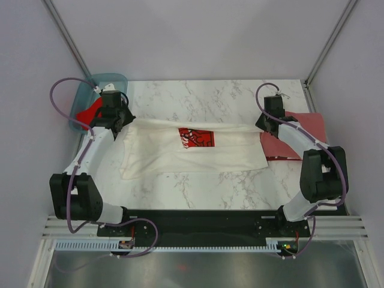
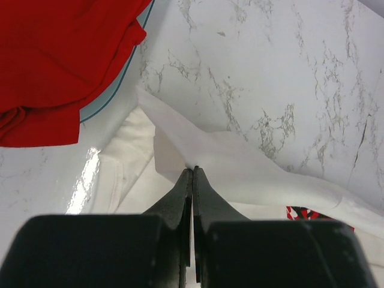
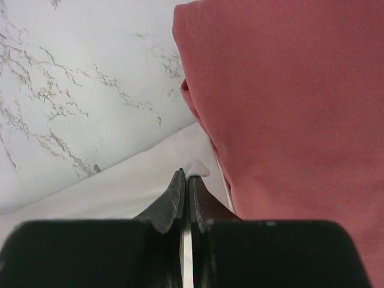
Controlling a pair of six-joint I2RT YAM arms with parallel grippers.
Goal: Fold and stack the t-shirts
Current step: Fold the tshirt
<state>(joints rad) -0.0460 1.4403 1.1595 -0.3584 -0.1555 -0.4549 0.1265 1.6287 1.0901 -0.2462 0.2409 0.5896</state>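
The white t-shirt (image 1: 192, 150) with a red-and-black chest print (image 1: 195, 137) lies stretched across the middle of the marble table. My left gripper (image 1: 120, 125) is shut on its left edge; in the left wrist view the jaws (image 2: 192, 170) pinch a raised fold of the white cloth (image 2: 240, 168). My right gripper (image 1: 262, 127) is shut on its right edge; the right wrist view shows a tuft of white cloth (image 3: 120, 195) between the tips (image 3: 186, 174). The brick-red shirt (image 1: 297, 139) lies folded at the right (image 3: 288, 108). The bright red shirt (image 1: 90, 111) sits in the tub (image 2: 54, 60).
A translucent teal plastic tub (image 1: 111, 80) stands at the back left corner of the table, holding the bright red shirt. Metal frame posts rise at the back left and back right. The black arm base plate (image 1: 198, 225) runs along the near edge.
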